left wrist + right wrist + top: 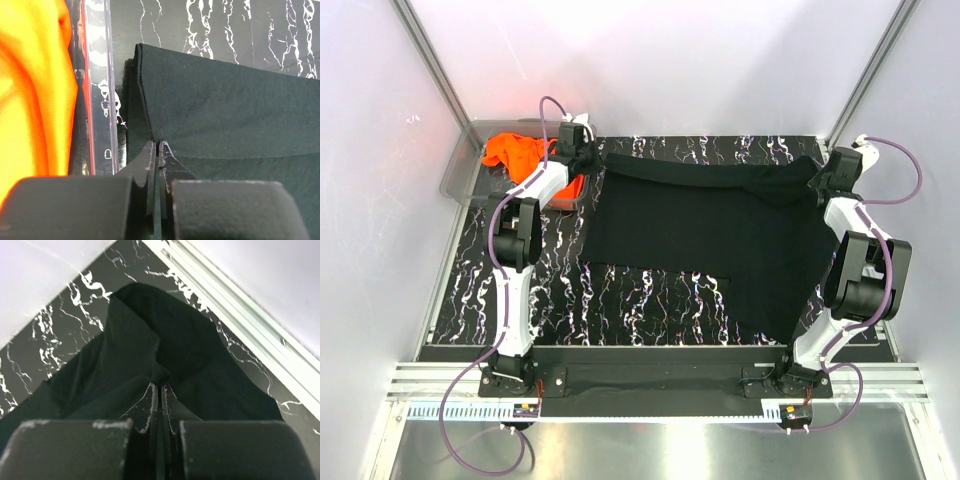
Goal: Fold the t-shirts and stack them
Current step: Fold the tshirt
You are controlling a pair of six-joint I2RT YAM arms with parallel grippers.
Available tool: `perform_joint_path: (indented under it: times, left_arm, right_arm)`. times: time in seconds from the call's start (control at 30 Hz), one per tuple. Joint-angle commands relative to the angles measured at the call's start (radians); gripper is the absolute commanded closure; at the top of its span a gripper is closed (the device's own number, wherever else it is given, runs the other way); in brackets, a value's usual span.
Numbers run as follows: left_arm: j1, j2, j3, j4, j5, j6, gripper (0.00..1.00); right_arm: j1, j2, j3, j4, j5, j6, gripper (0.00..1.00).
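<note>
Top external view: left jaws and right jaws are clamping tight onto far corners of the black t-shirt [720, 230]. The orange t-shirt [515, 152] is lying in the bin [458, 172].

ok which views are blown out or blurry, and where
Left wrist: the orange t-shirt is blown out to flat yellow, and the near fingers are blurred. Right wrist: the black t-shirt swallows most fold detail. Top external: evenly lit and sharp.
</note>
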Motion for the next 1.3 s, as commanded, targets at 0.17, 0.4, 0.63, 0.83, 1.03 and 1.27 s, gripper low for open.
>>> perform_joint_path:
  times: [0.17,0.4,0.63,0.83,1.03,1.27]
  left_arm:
    - [0.015,-0.025,-0.023,-0.018,0.000,0.062,0.96]
    - [0.014,-0.038,-0.029,-0.032,0.009,0.088,0.94]
    - [0.015,-0.047,-0.037,-0.052,-0.024,0.109,0.66]
    - [0.015,-0.117,-0.064,-0.058,-0.015,0.102,0.62]
    - [-0.011,-0.238,-0.103,-0.063,0.014,0.047,0.65]
    - [-0.135,-0.292,-0.091,-0.048,0.000,0.011,0.67]
  right_arm:
    - [-0.006,-0.033,-0.005,-0.047,0.060,0.026,0.97]
    - [-0.006,-0.013,0.015,-0.112,0.046,0.042,0.96]
    - [-0.006,-0.008,0.032,-0.135,0.026,0.049,0.91]
    - [-0.006,0.001,0.088,-0.262,0.064,0.057,0.73]
    - [-0.006,0.022,0.170,-0.451,0.129,0.010,0.58]
    - [-0.007,0.134,0.332,-0.448,0.034,-0.078,0.37]
